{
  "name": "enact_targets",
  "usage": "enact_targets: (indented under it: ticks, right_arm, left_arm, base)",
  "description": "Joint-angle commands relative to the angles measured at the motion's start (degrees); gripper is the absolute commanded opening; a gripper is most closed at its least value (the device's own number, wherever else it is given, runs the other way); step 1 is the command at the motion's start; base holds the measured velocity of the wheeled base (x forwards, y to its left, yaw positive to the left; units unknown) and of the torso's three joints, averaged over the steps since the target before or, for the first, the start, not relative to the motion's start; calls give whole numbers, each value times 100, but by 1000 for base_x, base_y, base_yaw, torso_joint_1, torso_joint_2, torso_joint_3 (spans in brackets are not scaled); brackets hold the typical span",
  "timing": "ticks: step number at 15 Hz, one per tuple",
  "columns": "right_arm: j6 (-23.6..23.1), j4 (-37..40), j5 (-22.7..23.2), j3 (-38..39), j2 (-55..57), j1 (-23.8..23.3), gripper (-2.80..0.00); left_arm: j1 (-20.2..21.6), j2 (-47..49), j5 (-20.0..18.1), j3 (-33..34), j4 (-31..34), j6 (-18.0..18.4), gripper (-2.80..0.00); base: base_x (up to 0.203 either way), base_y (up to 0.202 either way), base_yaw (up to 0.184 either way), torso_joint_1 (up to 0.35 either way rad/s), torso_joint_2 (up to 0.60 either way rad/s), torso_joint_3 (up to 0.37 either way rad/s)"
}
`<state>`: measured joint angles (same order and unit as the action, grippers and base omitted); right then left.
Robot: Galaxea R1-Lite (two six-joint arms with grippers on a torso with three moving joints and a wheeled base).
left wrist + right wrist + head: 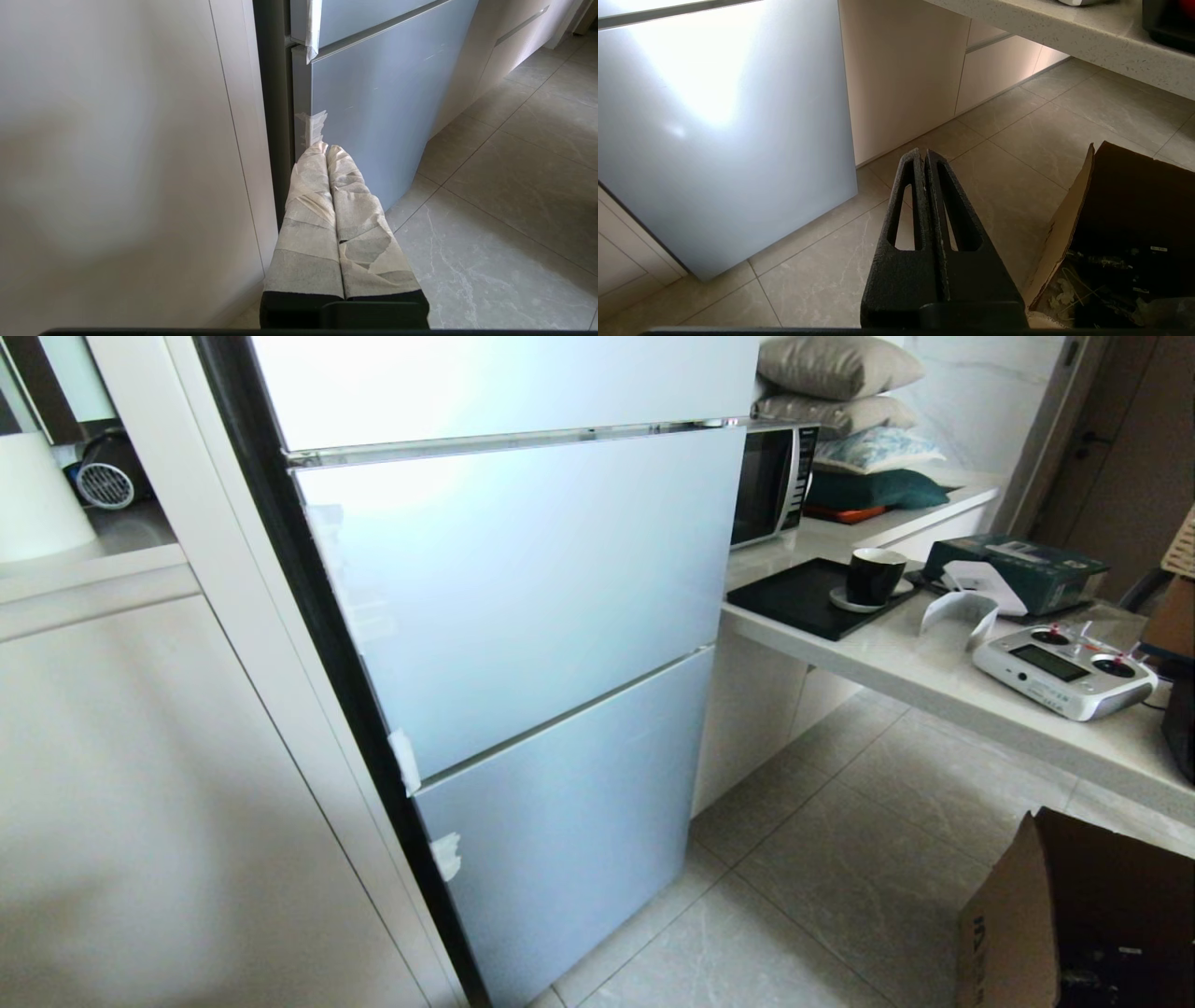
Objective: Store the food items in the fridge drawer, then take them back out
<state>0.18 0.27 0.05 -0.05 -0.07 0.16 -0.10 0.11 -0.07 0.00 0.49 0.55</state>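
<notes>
Facing a closed fridge (523,607) with drawer and food out of sight, the left gripper (325,148) and right gripper (923,153) hang pressed together, empty – small smooth food would likely be light, slippery – best cupped around its middle

Pale grey marbled floor tiles (840,896), cream cabinet panels (140,784) left of a closed silver-blue fridge (523,607). Pale stone counter (934,672) to the right (microwave (773,481), black tray (803,597) and stacked cushions (840,383) on it). Soft daylight glare across the fridge doors.
</notes>
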Motion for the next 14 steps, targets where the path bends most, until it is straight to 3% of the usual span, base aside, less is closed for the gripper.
enact_targets:
  ticks: [1,4,8,10,14]
  right_arm:
    - [-1,0,4,4,7,2,-280]
    - [-1,0,4,4,7,2,-280]
    - [-1,0,4,-4,7,2,-280]
    - [-1,0,4,-3,7,2,-280]
    - [-1,0,4,-3,7,2,-280]
  left_arm:
    - [1,-2,-1,0,-5,-2,-280]
    - [1,-2,7,-38,-147,-10,-280]
    - [-1,414,-45,-1062,-411,-231,-280]
    - [-51,1102,-132,-1670,-441,-959,-280]
    - [-472,2899,-306,-2653,-705,-3276,-280]
  base:
    - [0,0,0,0,0,0]
    - [0,0,0,0,0,0]
    - [0,0,0,0,0,0]
    - [0,0,0,0,0,0]
    - [0,0,0,0,0,0]
